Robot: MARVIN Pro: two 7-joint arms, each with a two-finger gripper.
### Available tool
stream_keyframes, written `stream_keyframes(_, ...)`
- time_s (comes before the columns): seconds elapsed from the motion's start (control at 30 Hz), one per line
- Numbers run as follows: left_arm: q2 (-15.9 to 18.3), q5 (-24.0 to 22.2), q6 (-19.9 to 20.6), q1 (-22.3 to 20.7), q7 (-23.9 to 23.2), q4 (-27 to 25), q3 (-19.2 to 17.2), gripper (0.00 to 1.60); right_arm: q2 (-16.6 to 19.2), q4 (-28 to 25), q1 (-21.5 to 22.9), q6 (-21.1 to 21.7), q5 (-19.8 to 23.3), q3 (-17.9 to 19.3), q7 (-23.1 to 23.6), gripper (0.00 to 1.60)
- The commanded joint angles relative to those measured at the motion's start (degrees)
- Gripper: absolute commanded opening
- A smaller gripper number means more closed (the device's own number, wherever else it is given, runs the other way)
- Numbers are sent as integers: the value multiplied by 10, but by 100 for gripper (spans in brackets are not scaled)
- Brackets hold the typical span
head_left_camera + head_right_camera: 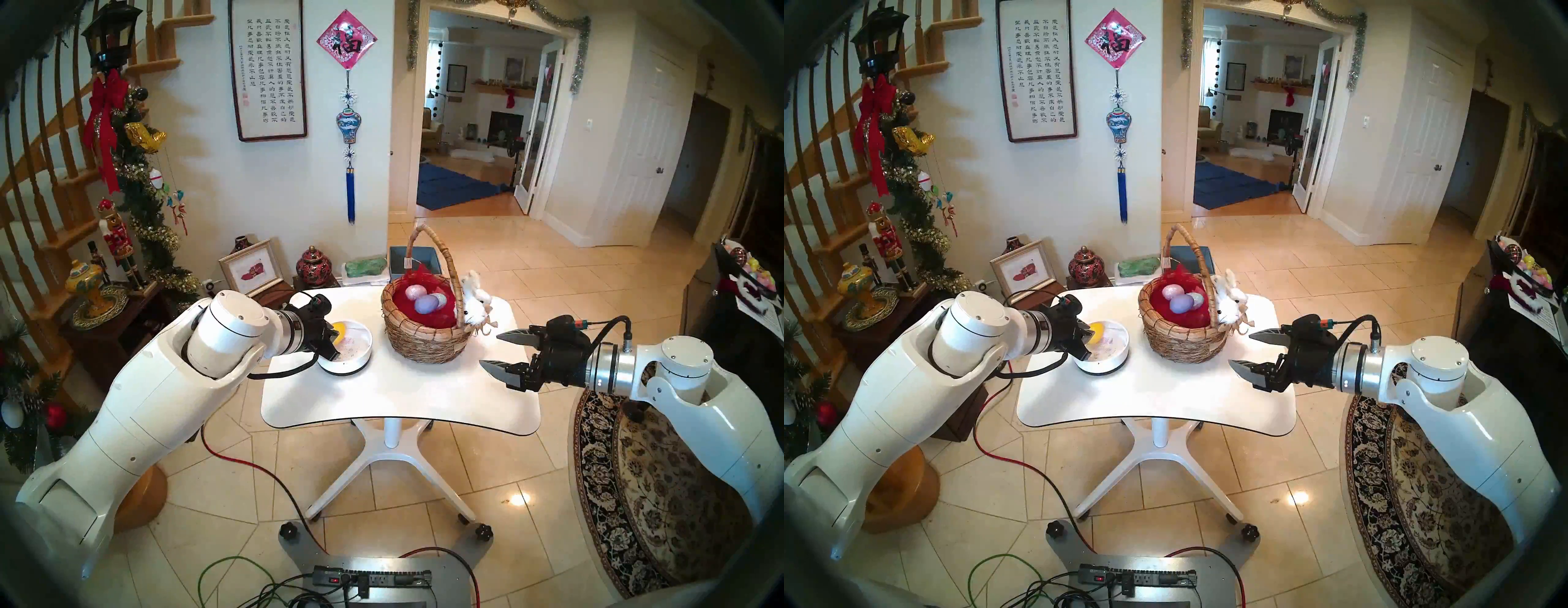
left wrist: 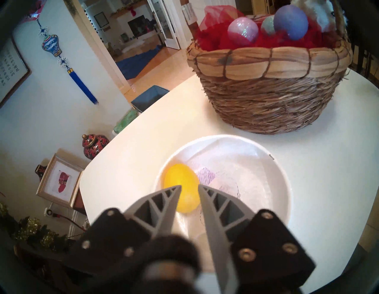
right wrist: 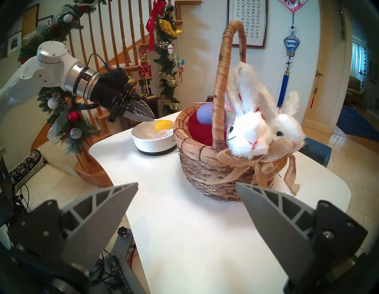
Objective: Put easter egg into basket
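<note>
On the table, the bowl sits left of the basket, close to it.

In the head views the left gripper hid the left edge of the white bowl, so only part of the yellow egg showed. In the left wrist view the grey fingers covered the egg's lower sides, and whether they pressed it could not be told. The basket lost its handle and most of the plush bunny to the top edge. The wall scroll's writing was too small to read.
</note>
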Motion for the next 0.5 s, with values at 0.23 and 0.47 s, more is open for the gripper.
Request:
stream_keyframes(0.23, -15, 1, -2, -24, 1, 16, 3, 124, 1, -1, 1, -1, 1, 5, -1, 160)
stream_keyframes(0.47, -16, 1, -4, -26, -1, 23, 3, 118, 1, -1, 1, -1, 1, 5, -1, 160)
